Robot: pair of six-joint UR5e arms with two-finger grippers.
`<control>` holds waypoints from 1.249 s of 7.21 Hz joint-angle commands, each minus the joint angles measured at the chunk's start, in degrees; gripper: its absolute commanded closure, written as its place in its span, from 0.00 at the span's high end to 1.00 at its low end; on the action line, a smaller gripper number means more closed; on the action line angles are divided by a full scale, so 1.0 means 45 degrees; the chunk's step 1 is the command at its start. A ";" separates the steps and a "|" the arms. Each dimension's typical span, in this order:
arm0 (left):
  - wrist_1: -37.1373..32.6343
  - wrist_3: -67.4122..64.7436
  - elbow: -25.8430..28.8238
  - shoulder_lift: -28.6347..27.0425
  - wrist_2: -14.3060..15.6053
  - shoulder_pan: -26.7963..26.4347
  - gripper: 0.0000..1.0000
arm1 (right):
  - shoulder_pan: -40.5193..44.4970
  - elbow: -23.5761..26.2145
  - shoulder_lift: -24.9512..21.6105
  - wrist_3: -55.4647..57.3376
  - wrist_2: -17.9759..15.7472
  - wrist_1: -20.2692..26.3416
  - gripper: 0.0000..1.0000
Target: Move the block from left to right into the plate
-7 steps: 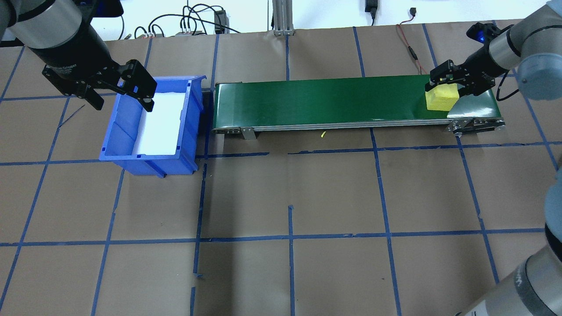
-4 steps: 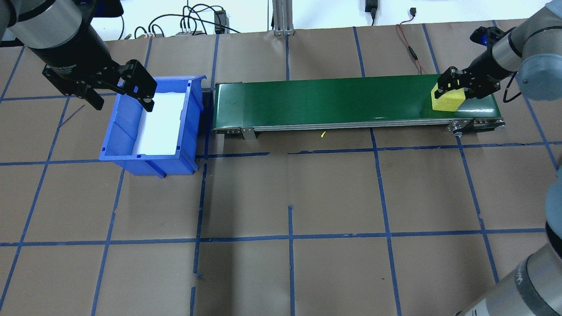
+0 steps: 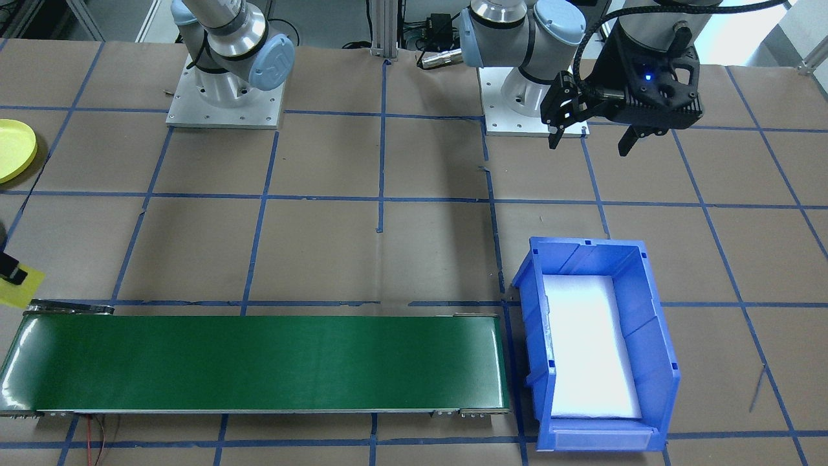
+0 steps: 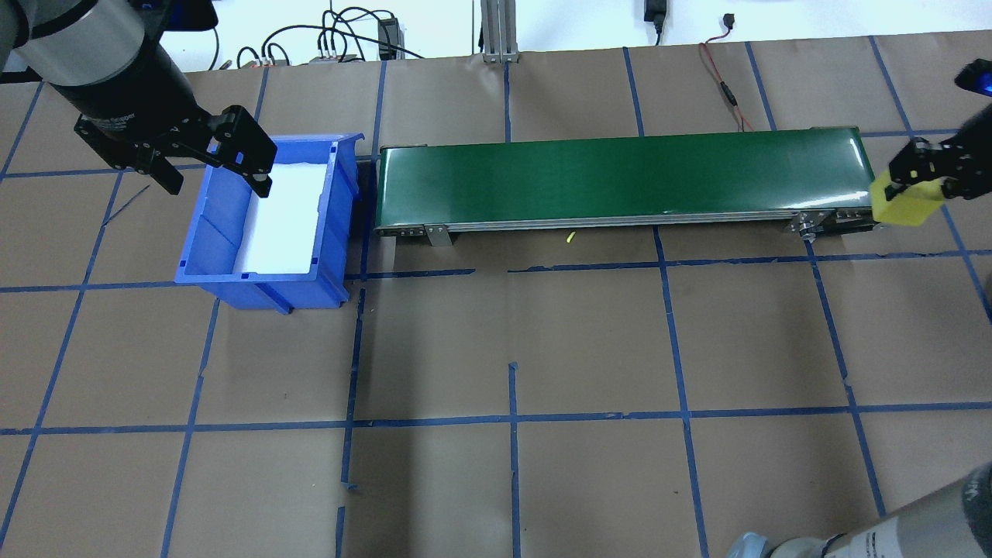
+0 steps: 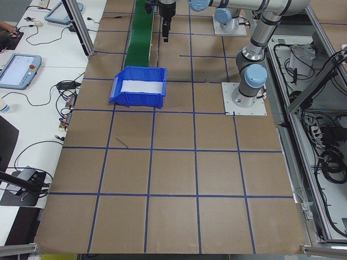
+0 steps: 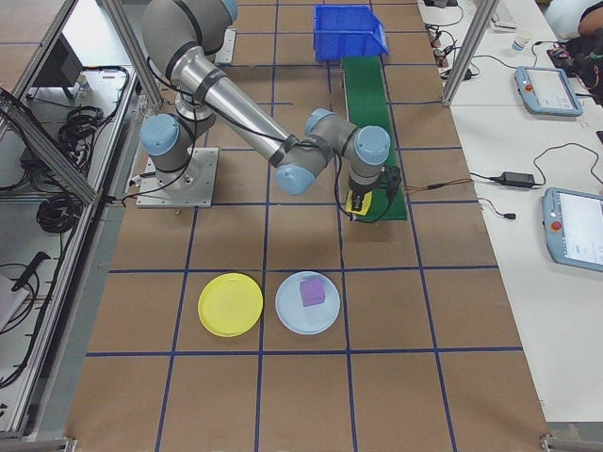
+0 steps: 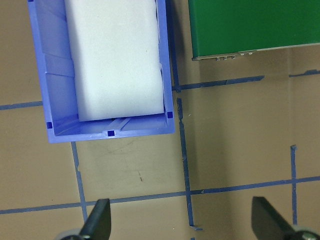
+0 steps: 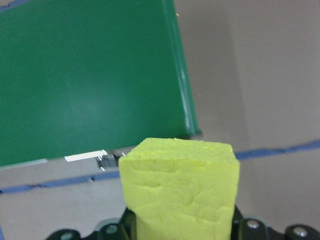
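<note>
My right gripper is shut on a yellow foam block, held just past the right end of the green conveyor belt. In the right wrist view the block fills the lower middle, with the belt's end behind it. The yellow plate lies on the table well short of the block; its edge also shows in the front-facing view as the plate. Open and holding nothing, my left gripper hovers high up by the near right corner of the blue bin.
The blue bin has a white liner and nothing else in it. A light blue plate holding a purple cube sits beside the yellow plate. Cables run along the table's far edge.
My right gripper has lifted the yellow block off the belt's right end and carried it right, past the belt. The left arm has stayed still.
</note>
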 commanded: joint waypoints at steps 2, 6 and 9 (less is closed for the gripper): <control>0.0019 0.0000 -0.0016 -0.0001 -0.0005 0.0000 1.00 | -0.5273 0.1826 -0.1075 -0.4936 -0.1387 0.1198 0.09; 0.0000 0.0000 -0.0016 0.0019 0.0014 0.0000 1.00 | -0.9160 0.3195 -0.0784 -0.9749 -0.2091 -0.1154 0.10; 0.0000 0.0000 -0.0016 0.0018 -0.0005 -0.0019 1.00 | -0.9219 0.3433 -0.0450 -1.0770 -0.1280 -0.3309 0.73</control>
